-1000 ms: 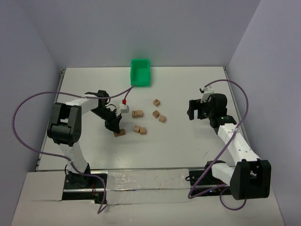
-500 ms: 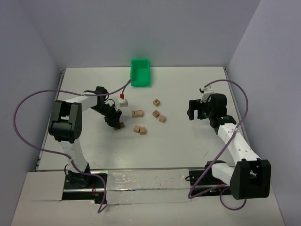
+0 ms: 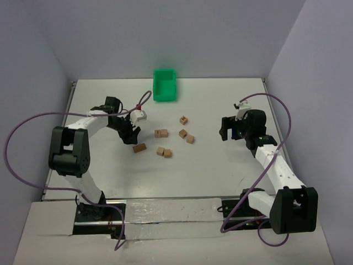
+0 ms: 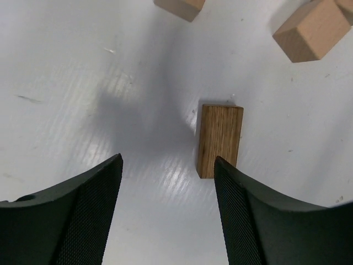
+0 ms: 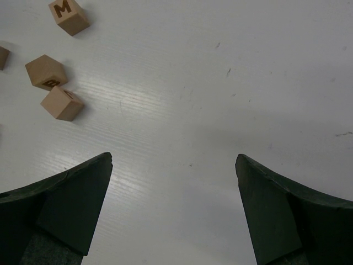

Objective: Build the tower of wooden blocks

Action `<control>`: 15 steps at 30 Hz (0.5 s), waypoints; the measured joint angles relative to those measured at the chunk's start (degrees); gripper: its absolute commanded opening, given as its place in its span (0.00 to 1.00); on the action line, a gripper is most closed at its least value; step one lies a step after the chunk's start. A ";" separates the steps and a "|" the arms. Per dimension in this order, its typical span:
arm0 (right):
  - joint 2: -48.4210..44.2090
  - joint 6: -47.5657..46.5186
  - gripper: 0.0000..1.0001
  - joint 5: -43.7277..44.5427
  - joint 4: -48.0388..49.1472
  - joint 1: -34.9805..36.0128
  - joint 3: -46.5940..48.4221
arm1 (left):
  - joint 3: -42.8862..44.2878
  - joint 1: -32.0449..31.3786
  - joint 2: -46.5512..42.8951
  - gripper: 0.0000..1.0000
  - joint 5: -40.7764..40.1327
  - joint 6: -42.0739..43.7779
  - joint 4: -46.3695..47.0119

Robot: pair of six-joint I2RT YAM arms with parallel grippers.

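Left jaws hang released beside a wood block (image 4: 219, 141) lying on the bench (image 3: 220, 165), near-left of the green bin (image 3: 164, 84); right jaws gape empty, far right.

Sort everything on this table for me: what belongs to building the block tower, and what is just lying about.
For the job: the wood blocks, scattered mid-table; the darker oblong block near the open left gripper.
Lying about: the green bin at the far edge.
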 measured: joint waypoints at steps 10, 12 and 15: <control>-0.77 -0.02 1.00 0.04 0.02 0.00 0.00 | -8.11 -1.12 -13.66 0.73 -1.35 1.52 3.87; -1.08 -0.01 1.00 0.02 0.04 0.00 0.01 | -10.46 -2.35 -14.75 0.73 -1.88 1.46 4.62; -1.19 -0.02 1.00 0.04 0.06 0.00 0.09 | -13.31 -4.62 -15.04 0.72 -2.97 1.16 5.92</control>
